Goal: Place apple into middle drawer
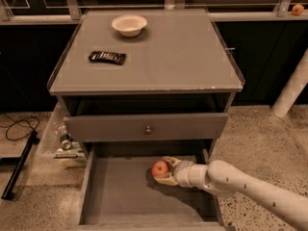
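Red apple (160, 168) is held low over the floor of the middle drawer (115, 196), which is pulled out so it can be reached from above. The gripper (164, 170) is seen inside the drawer, right of centre, & its fingers (168, 180) are closed round the apple, one at each side.

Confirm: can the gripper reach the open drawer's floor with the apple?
Likely yes. The gripper, shut on the apple, sits inside the open drawer, below the knobbed drawer front; bare floor shows around it.
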`<action>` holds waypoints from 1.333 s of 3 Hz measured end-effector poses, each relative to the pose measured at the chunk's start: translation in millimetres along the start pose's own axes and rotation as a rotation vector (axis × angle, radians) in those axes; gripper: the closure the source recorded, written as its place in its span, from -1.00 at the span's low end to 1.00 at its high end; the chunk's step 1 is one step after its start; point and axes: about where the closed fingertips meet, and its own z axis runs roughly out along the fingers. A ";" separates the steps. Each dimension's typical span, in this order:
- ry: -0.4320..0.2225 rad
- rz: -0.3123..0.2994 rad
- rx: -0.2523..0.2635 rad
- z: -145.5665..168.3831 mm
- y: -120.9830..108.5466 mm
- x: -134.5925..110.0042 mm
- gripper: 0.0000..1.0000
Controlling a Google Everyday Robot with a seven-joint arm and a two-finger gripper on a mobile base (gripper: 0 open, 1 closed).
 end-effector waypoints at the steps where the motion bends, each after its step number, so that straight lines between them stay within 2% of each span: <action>1: 0.016 -0.024 -0.020 9.3 3.6 13.3 1.00; 3: 0.054 -0.035 -0.075 26.4 9.6 32.8 1.00; 4: 0.054 -0.035 -0.075 26.5 9.7 32.8 0.61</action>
